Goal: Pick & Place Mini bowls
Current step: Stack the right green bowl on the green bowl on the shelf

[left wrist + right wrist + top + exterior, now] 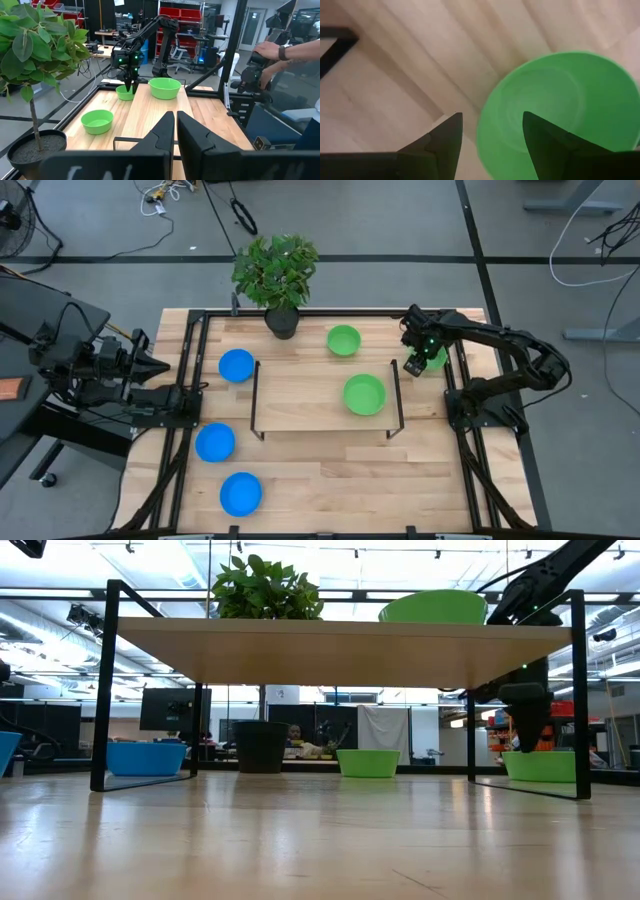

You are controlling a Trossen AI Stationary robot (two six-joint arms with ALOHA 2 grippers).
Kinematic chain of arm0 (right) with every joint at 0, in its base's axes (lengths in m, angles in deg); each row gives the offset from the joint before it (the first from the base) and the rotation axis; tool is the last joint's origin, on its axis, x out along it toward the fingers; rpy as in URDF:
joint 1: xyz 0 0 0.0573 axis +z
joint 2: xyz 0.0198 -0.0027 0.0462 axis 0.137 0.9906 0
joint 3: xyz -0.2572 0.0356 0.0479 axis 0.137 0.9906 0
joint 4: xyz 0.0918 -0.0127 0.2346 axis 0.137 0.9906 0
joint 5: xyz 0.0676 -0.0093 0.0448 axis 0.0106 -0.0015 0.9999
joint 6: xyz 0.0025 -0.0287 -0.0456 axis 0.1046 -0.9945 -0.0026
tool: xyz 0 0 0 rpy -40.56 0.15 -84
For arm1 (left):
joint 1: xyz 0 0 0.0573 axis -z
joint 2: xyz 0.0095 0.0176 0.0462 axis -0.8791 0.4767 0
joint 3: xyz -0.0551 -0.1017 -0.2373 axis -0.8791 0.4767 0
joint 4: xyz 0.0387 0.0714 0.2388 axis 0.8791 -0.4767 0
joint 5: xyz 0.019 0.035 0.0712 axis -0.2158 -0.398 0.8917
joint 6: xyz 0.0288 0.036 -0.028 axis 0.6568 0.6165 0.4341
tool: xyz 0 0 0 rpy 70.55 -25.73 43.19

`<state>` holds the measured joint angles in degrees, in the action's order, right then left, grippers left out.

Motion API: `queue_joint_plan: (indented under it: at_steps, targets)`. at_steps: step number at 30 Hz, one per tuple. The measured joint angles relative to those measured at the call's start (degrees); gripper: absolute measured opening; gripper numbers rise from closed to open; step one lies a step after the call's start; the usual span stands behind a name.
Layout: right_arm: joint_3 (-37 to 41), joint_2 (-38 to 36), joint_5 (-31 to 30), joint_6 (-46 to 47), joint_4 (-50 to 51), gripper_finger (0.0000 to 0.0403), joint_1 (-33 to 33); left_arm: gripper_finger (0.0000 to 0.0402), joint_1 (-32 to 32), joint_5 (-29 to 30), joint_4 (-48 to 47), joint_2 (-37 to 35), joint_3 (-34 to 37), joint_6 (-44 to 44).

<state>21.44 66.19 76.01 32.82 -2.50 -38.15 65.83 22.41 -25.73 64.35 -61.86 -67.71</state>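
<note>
The right gripper [490, 145] (fingers apart, straddling the rim) could tip the green bowl [565, 110] if it closes off-centre.

My right gripper [417, 360] is out at the table's far right edge, wrist bent, pointing down, fingers [547, 140] spread apart. My left gripper [175, 131] is parked back at the left side, arm folded, fingers together.

Robotics lab: red parts bins [182, 10], office chairs [181, 50], floor cables [165, 194], monitor [168, 708] behind wooden table [330, 480].
</note>
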Motion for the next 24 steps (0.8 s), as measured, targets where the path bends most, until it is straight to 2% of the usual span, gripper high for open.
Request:
queue_joint_plan:
  at_steps: [24]
  targets:
    - [0.0, 0.0, -1.9, 8.2, -5.5, 0.021, -0.1, 0.0023, 0.0, 0.0, 0.0, 0.0, 0.0, 0.0]
